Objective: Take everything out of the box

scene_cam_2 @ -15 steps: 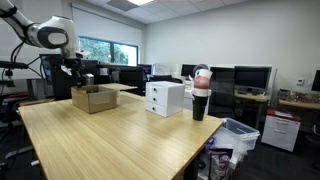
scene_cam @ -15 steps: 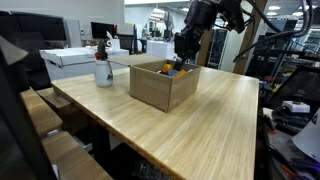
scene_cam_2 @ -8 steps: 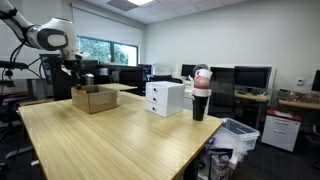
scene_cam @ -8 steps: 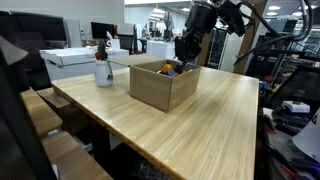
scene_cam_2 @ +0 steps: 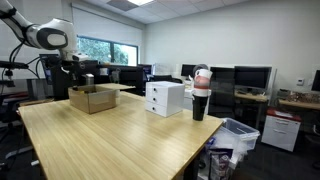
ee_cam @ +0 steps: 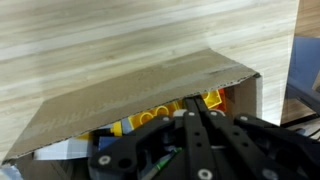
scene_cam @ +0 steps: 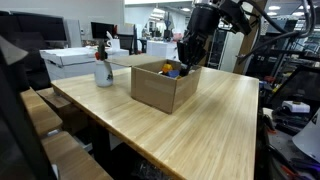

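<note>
You have the gripper point(ee_cam: 194, 106), jaws closed tight with nothing seen between them, reaching down into the box point(ee_cam: 130, 90), yellow toy pieces point(ee_cam: 212, 99) lying just beneath its tips.

Bright, flat office light here, coming down from the ceiling panels point(scene_cam_2: 140, 3), and daylight glows pale through the window point(scene_cam_2: 100, 50) at the back. The table point(scene_cam: 225, 115) has a soft sheen, no hard shadows on it. Both exterior views are small and soft, the distant desks mushy. In the wrist view the gripper point(ee_cam: 195, 108) looms dark and blurred, while the wood grain beyond looks sharper.
</note>
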Action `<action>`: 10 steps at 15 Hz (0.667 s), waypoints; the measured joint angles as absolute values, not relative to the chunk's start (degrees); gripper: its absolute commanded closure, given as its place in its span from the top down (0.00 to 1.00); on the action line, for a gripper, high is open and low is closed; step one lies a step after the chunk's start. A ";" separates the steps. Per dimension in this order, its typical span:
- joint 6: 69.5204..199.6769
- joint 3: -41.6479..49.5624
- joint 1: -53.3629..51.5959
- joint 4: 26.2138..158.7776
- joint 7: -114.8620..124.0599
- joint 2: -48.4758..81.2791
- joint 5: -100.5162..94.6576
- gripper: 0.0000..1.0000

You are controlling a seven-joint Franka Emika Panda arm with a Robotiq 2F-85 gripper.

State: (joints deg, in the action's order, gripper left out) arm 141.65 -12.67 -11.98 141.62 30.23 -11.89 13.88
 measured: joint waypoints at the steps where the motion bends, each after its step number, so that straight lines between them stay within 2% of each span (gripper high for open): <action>1: 140.13 -12.71 -11.97 141.35 31.21 -11.90 13.68 0.05; 10: 130.40 -13.24 -12.03 138.65 36.01 -11.88 12.64 0.05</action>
State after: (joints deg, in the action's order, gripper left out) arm 130.40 -13.24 -12.03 138.65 36.01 -11.88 12.64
